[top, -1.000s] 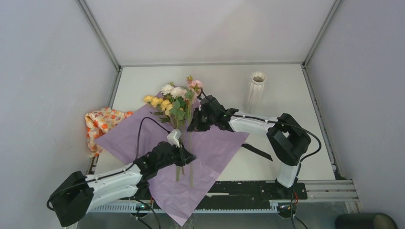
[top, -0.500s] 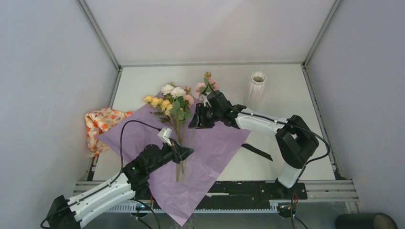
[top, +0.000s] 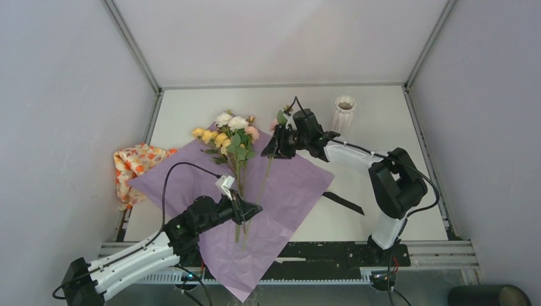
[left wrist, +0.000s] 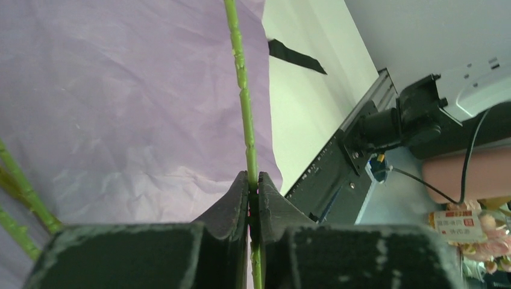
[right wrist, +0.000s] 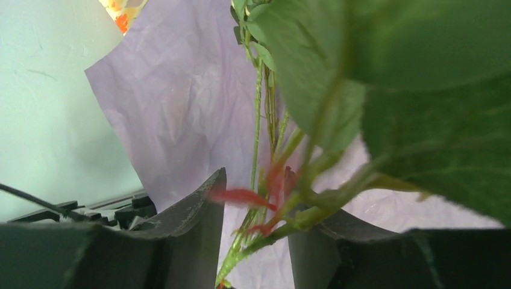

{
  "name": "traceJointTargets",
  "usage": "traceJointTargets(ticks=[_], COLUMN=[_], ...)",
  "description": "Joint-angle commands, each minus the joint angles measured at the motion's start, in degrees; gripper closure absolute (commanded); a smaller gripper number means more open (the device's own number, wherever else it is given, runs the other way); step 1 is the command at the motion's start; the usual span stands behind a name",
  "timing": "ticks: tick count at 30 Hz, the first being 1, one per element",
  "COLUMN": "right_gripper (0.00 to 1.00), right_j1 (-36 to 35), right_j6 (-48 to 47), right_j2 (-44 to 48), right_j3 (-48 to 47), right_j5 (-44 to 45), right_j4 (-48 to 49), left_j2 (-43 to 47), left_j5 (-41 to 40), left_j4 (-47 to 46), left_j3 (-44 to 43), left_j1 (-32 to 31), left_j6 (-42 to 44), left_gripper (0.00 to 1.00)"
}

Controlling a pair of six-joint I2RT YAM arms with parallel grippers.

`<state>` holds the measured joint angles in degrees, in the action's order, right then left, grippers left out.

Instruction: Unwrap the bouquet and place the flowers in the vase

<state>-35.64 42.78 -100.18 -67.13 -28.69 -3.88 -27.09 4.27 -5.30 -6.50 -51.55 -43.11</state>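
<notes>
Currently the left arm (top: 140, 252) stretches low from the near left corner toward the middle of the pale counter (top: 383, 127), its forearm almost level. The left fingers (top: 250, 208) (left wrist: 232, 205) are pressed together on one thin green stem (top: 263, 180) (left wrist: 241, 90), which runs straight away from them across the crumpled lilac paper sheet (top: 293, 191) (left wrist: 120, 90) (right wrist: 175, 102) lying opened out flat. The right arm (top: 357, 156) rises from its base, folds at the elbow and reaches far forward and leftward, wrist tilted down over the paper's far corner. The right fingers (top: 269, 152) (right wrist: 199, 217) stand spread, and a leafy flower stalk (right wrist: 313, 162) passes loosely through the gap; whether it is the stem the left fingers pinch I cannot tell. The other long-stemmed artificial roses (top: 229, 137), cream, pink and yellow, lie bunched on the paper's far left part. The tall white ribbed vase (top: 342, 121) stands upright just beyond the right wrist. A black ribbon (top: 344, 203) (left wrist: 295, 57) lies beside the paper's right edge, and an orange floral cloth (top: 134, 166) sits crumpled at the counter's left side.
</notes>
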Motion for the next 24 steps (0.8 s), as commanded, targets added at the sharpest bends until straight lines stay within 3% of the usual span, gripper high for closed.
traceJointTargets(ticks=[1, 6, 9, 13, 19, 24], right_gripper=[0.56, 0.90, 1.00, 1.00, 1.00, 1.00], right_j1=[0.1, 0.8, 0.8, 0.5, 0.2, 0.6], right_j6=[0.9, 0.3, -0.3, -1.1, -5.8, -9.4], right_j2=[-1.3, -0.5, 0.8, 5.2, 15.9, 24.2], right_j3=[-2.0, -2.6, -2.9, -3.1, -6.2, -8.7], right_j5=[-2.1, -2.2, -2.5, -2.3, 2.2, 8.5], right_j4=[3.3, 3.0, 2.1, -0.3, -8.2, -14.9], left_j2=[0.3, 0.6, 1.3, 2.8, 6.1, 6.7], left_j5=[-0.5, -3.0, -4.1, -6.5, -5.1, -2.8], left_j4=[-1.4, -0.2, 0.6, 2.8, 3.3, 4.9], left_j3=[-2.9, -3.0, -2.3, -2.0, -6.0, -13.1], left_j1=[-4.1, -7.8, -8.8, -8.9, -8.9, -8.9], left_j6=[-0.1, -1.0, -1.9, -3.3, -2.4, -0.3], left_gripper=[1.00, 1.00, 1.00, 0.91, 0.58, 0.48])
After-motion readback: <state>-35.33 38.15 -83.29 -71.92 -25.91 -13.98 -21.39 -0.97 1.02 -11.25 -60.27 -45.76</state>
